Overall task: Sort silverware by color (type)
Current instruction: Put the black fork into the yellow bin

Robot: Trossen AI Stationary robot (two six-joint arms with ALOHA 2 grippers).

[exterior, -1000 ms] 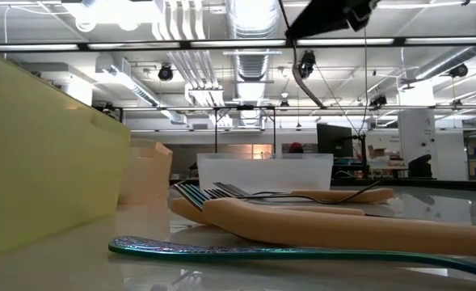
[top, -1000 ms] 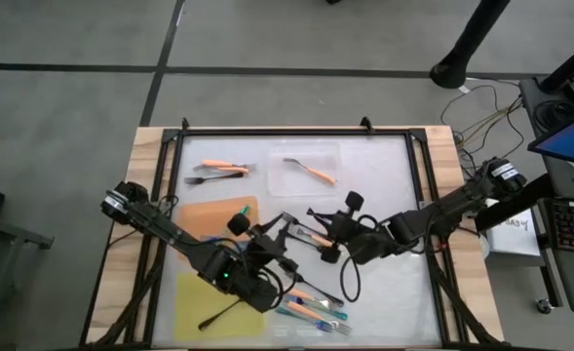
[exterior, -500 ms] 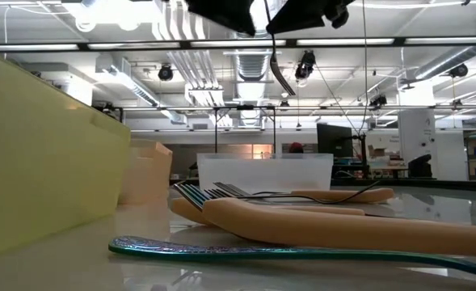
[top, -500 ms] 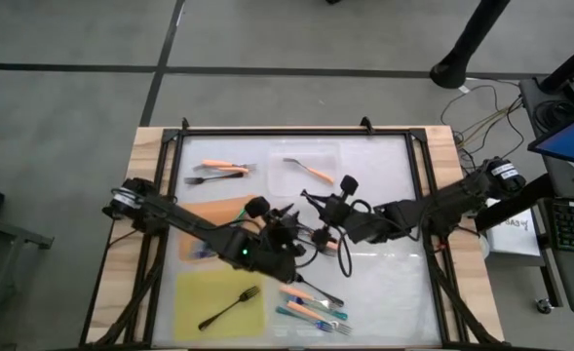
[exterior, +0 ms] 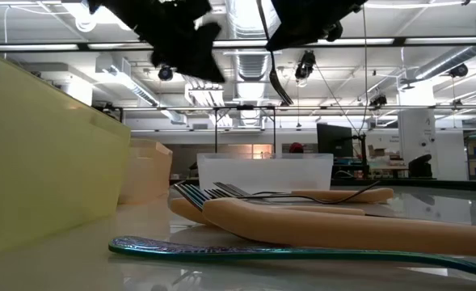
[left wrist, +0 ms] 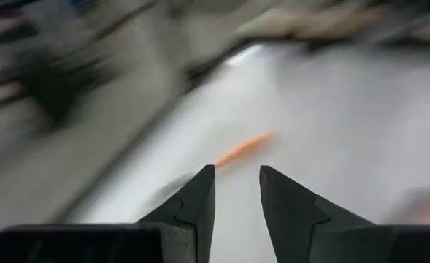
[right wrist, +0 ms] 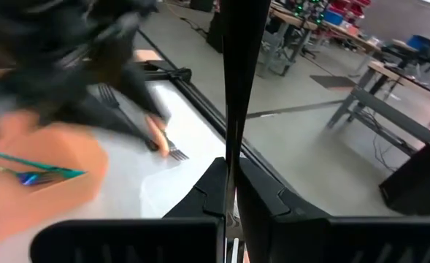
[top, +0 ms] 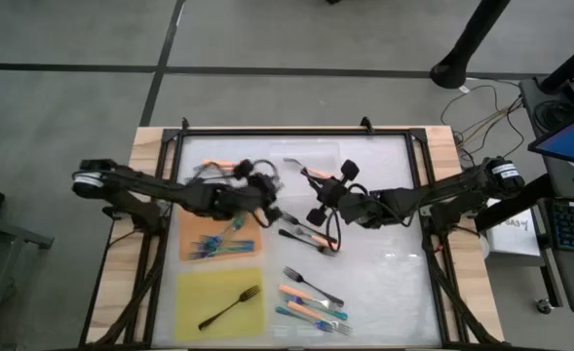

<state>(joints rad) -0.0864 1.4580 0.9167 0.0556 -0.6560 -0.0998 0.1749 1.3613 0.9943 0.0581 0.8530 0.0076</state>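
Left of centre, the left gripper (top: pixel 260 193) hovers part-open and empty beyond the orange mat (top: pixel 218 258) holding teal forks (top: pixel 213 244) (their sorting spot), while the right gripper (top: pixel 318 205) pinches a black fork (right wrist: pixel 238 80) for sorting.

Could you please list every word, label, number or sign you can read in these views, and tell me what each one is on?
None can be read with certainty.
White box beside the table's right edge in the high view: dark print, too small to read.
Signs in the room behind, low view: too small to read.
Forks, mats and tray: no text visible.
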